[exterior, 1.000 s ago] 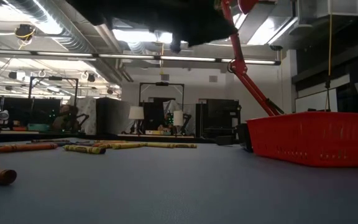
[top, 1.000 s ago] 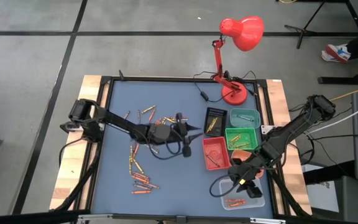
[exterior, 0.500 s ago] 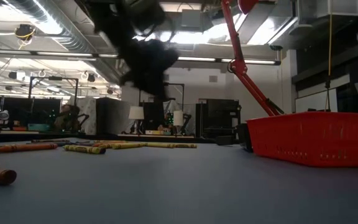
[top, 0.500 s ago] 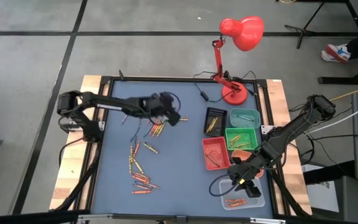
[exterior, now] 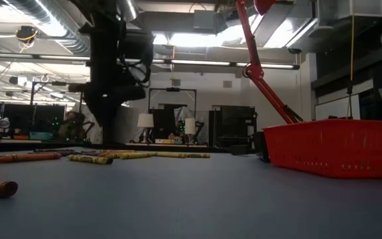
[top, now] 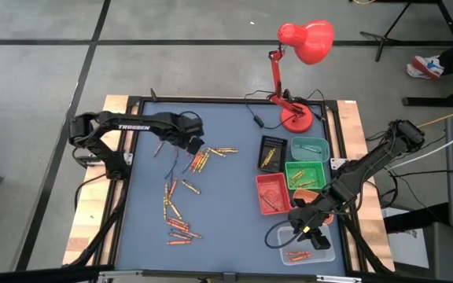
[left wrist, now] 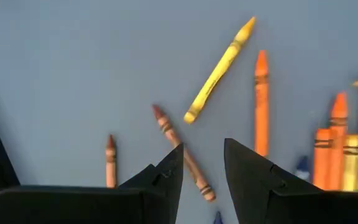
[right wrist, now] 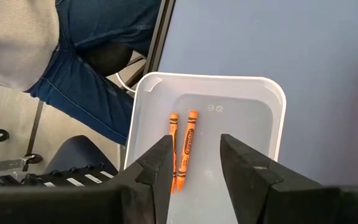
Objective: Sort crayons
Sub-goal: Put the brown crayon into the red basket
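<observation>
Many crayons [top: 181, 212], mostly orange and yellow, lie loose on the blue mat's left half. My left gripper [top: 194, 146] hangs open over the far cluster, pointing steeply down. In the left wrist view a red-brown crayon [left wrist: 180, 151] lies below the gap of my left gripper [left wrist: 204, 177], beside a yellow crayon [left wrist: 219, 70] and an orange crayon [left wrist: 261, 99]. My right gripper [top: 311, 231] stands open above the clear tray [top: 274, 239] at the near right. Two orange crayons [right wrist: 183, 149] lie in that tray [right wrist: 272, 93], below my right gripper [right wrist: 196, 168].
Black [top: 271, 142], teal [top: 309, 141], green [top: 303, 164] and red [top: 259, 194] trays stand in the mat's right half. A red desk lamp [top: 297, 118] sits at the far edge. A person's legs [right wrist: 86, 74] show beyond the table's edge near the clear tray.
My left gripper has swung from the table's middle toward the far left, over the far crayon cluster. It has tipped from nearly level to pointing steeply down and has rolled. The crayons that the arm covered now show.
</observation>
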### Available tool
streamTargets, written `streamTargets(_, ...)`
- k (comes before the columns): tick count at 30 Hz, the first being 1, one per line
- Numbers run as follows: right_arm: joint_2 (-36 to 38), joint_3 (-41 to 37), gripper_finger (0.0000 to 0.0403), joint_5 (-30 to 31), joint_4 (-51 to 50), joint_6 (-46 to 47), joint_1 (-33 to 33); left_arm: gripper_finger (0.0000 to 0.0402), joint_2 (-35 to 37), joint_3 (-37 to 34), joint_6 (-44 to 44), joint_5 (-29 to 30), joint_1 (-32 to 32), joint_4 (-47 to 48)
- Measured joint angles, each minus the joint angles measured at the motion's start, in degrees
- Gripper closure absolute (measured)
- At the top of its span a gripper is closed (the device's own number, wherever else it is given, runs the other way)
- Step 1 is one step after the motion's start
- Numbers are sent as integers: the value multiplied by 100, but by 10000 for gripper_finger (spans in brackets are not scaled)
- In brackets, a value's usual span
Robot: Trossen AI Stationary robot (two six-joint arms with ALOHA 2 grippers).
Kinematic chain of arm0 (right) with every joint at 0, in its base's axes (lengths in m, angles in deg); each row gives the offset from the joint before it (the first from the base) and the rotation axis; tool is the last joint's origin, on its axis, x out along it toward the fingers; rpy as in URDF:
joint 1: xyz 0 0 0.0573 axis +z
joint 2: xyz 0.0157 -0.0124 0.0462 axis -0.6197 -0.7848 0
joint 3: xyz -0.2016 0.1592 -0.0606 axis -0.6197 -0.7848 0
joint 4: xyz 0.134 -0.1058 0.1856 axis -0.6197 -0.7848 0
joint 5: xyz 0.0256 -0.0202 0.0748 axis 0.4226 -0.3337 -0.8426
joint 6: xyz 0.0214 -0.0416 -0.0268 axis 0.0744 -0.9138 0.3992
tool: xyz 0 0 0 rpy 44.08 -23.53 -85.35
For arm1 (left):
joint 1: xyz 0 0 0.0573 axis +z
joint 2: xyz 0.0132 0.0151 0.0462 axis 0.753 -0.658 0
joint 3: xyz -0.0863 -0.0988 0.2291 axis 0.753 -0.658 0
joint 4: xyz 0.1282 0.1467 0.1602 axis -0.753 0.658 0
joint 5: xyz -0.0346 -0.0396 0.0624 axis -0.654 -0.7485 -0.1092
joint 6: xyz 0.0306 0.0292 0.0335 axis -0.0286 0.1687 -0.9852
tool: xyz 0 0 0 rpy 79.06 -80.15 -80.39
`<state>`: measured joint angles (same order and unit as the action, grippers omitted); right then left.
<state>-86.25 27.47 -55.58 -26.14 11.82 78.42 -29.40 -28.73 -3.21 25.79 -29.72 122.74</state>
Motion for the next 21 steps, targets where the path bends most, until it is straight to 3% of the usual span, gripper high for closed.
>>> streamTargets(12,-1,0,271,0,-5,-15,0,301,-3,-1139,625,-659,111,-1008)
streamTargets(21,-1,0,271,0,-5,-17,0,303,19,-1485,776,-680,112,-1348)
